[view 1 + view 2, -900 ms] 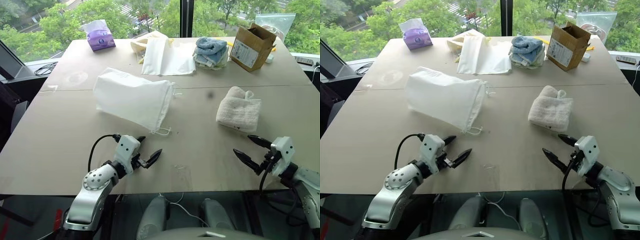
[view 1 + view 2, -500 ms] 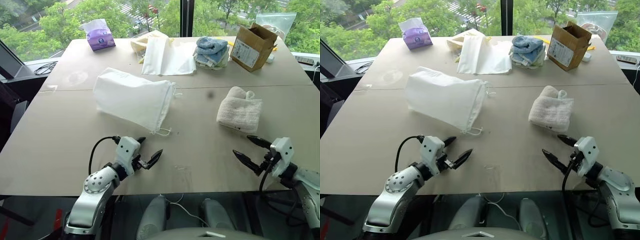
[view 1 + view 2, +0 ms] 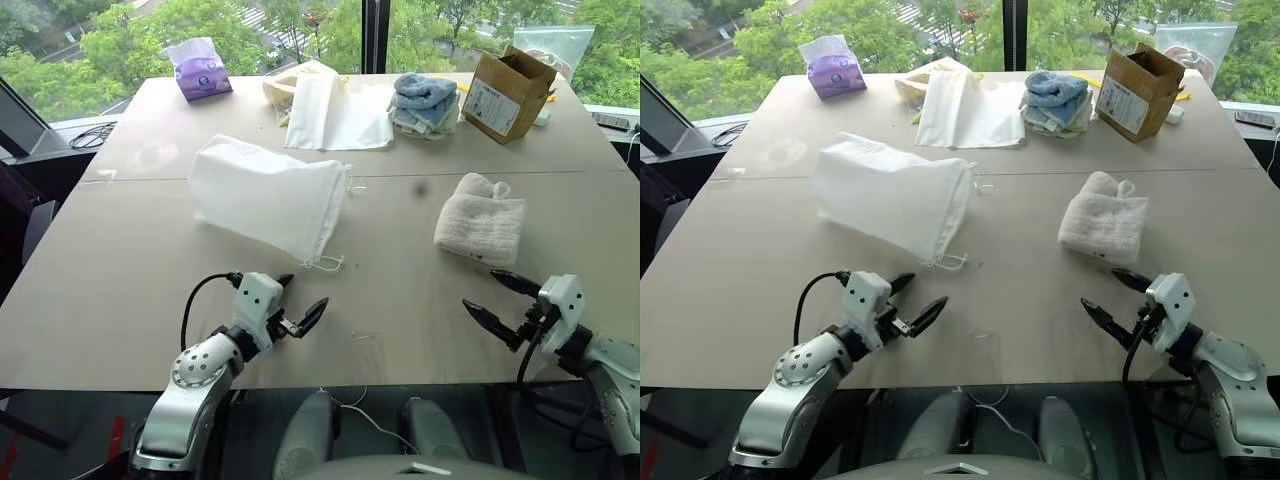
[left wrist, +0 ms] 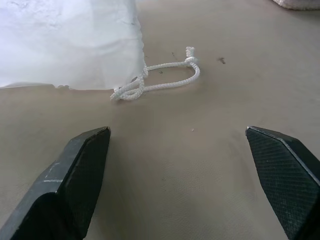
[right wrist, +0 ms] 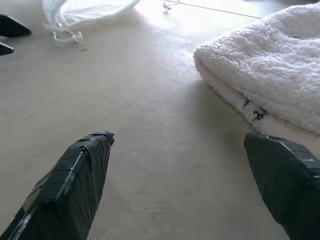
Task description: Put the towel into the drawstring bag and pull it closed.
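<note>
The drawstring bag [image 3: 270, 195], a white thin sack, lies flat left of the table's middle, its mouth and knotted cord [image 4: 160, 72] facing right. The towel [image 3: 480, 222], cream-white, fluffy and folded thick, rests on the right side. My left gripper [image 3: 303, 292] hovers open just short of the bag's cord, with nothing between its fingers. On the right, my right gripper [image 3: 480, 289] is open too, a short way in front of the towel [image 5: 270, 75] and apart from it.
Along the far side stand a purple tissue pack [image 3: 202, 72], a flat cream cloth bag [image 3: 335, 112], a stack of blue towels [image 3: 422, 103] and an open cardboard box [image 3: 508, 92]. The table's near edge [image 3: 400, 372] runs just under both grippers.
</note>
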